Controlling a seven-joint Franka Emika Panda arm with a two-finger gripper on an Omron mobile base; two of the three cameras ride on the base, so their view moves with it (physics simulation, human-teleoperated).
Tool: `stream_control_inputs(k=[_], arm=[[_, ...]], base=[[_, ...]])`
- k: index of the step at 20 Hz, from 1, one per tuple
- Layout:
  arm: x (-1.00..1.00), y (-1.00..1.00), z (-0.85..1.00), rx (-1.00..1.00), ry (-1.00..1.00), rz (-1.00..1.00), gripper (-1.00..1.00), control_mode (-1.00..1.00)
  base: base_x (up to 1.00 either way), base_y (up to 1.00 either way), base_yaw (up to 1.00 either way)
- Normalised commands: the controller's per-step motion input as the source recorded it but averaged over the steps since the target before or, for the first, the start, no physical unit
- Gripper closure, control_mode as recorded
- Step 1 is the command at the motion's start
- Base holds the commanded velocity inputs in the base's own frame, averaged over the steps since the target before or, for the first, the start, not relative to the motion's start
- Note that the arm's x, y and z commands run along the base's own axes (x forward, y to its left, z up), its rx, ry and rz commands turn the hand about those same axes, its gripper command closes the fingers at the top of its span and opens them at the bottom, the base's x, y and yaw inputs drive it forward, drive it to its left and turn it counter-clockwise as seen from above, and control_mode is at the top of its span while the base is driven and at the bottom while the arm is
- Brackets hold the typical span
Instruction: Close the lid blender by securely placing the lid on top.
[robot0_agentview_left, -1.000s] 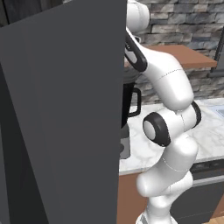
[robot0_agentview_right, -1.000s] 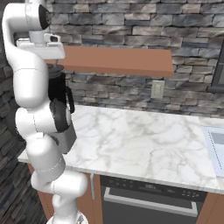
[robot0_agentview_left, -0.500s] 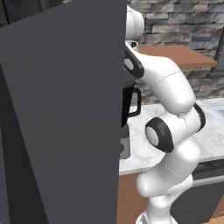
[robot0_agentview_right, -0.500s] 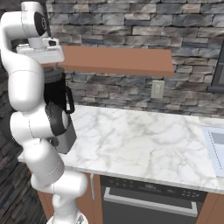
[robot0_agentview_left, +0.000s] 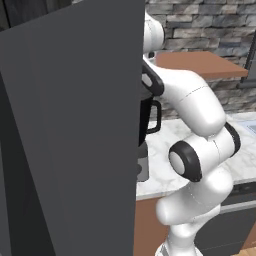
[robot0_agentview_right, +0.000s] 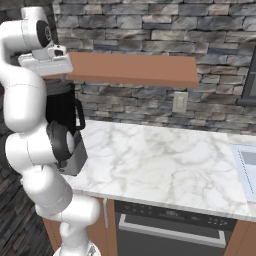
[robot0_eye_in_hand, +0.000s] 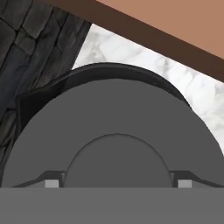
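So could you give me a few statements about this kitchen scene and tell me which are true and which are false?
1. The blender stands on a marble counter. True.
2. The blender is bright red. False: its jar is black, on a grey base.
3. A wooden shelf hangs above the counter. True.
4. The wall behind is plain white tile. False: it is dark stone.
5. The jar has a loop handle. True.

no readable text, labels or signs
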Motion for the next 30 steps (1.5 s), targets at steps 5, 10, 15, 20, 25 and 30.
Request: stream_control_inputs(k=[5, 10, 15, 20, 25, 30], arm=[[0.07, 0.17, -0.01, 0.0, -0.09, 0.0, 1.0, -1.0], [0.17, 0.15, -0.04, 0.0, -0.19, 0.0, 1.0, -1.0], [0.4, 0.02, -0.25, 0.0, -0.13, 0.0, 1.0, -1.0], [0.15, -0.08, -0.41, 0.03, -0.04, 0.0, 1.0, -1.0], [0.0, -0.18, -0.6, 0.07, -0.03, 0.0, 1.0, -1.0], [0.13, -0.11, -0.41, 0.08, 0.02, 0.0, 1.0, -1.0]], base=[[0.0, 0.0, 0.0], [0.0, 0.0, 0.0], [0.0, 0.0, 0.0], [0.0, 0.0, 0.0], [0.0, 0.0, 0.0], [0.0, 0.0, 0.0]])
